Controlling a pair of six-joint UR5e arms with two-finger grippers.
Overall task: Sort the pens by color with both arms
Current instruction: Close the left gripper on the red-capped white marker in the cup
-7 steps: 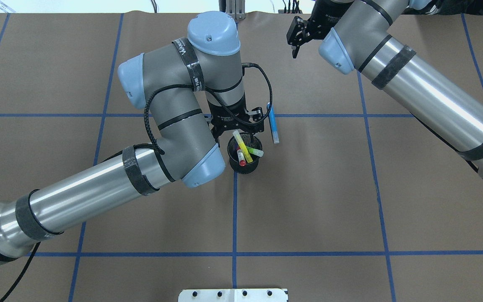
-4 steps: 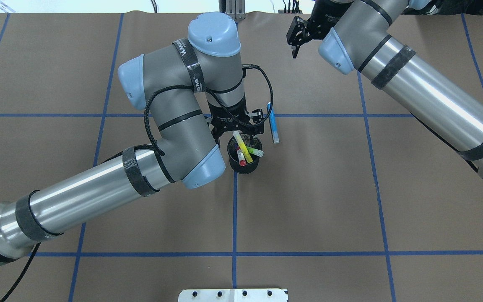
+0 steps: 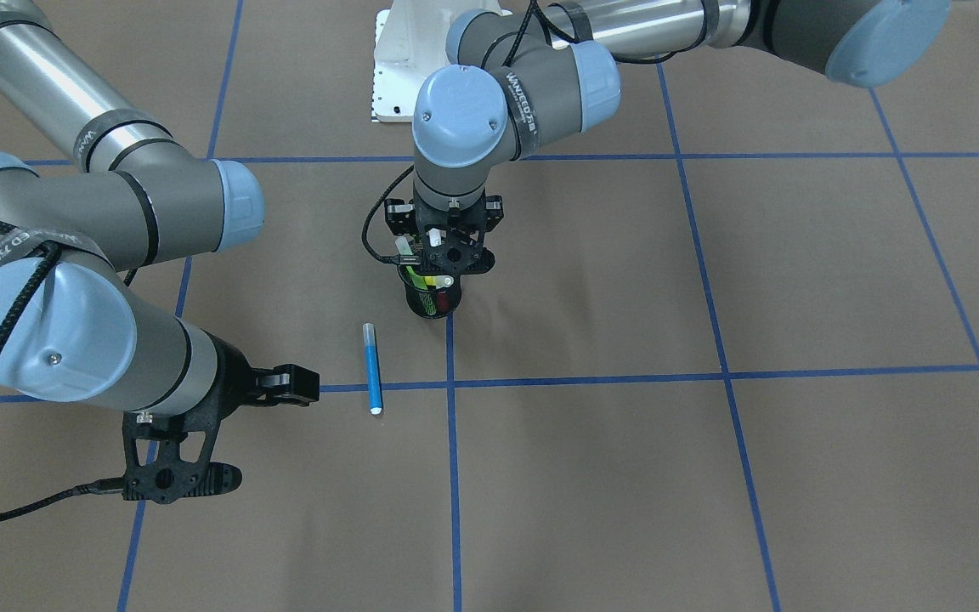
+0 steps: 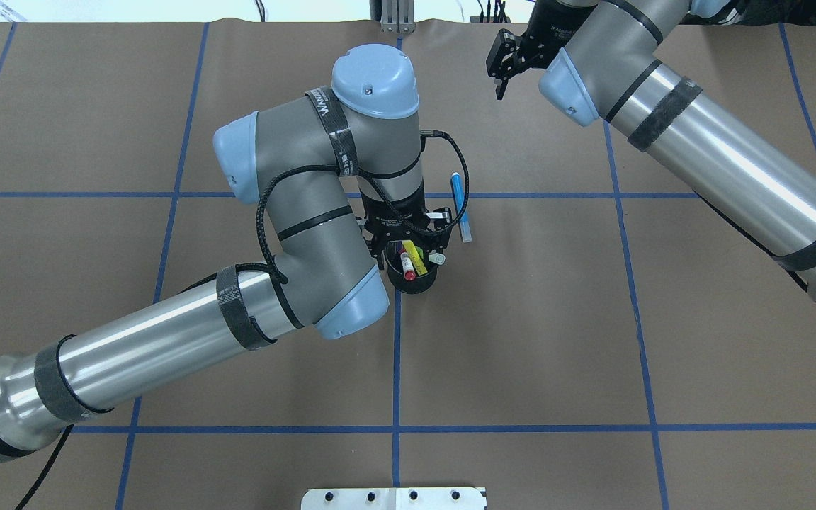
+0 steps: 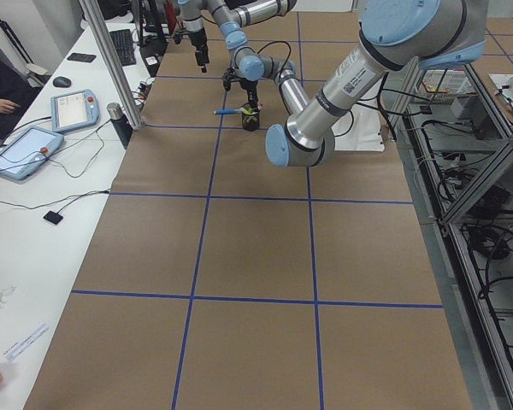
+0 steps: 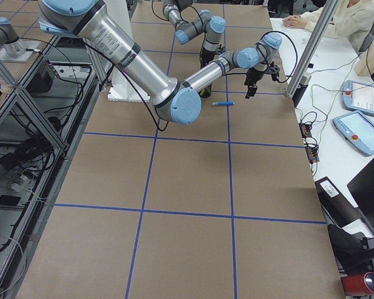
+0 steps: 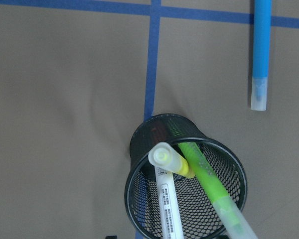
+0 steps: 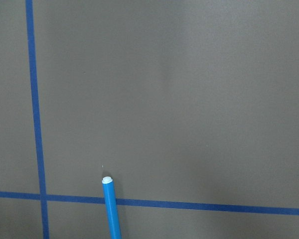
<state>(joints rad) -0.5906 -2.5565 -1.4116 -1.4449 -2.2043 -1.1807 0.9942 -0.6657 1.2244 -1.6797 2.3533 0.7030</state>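
Left gripper (image 4: 408, 242) hangs right over the black mesh cup (image 7: 139, 149), jaws look apart with nothing in them. Yellow pen (image 7: 169, 160), lime green pen (image 7: 209, 184) and red-capped white pen (image 4: 409, 273) all lean inside the cup. The blue pen (image 3: 372, 367) lies flat just beside it, across a tape line. Right gripper (image 4: 500, 71) sits well off near the far edge (it's wide apart). I'd grab the yellow: centre on that one barrel, miss the rim, lift straight so the cup doesn't tip
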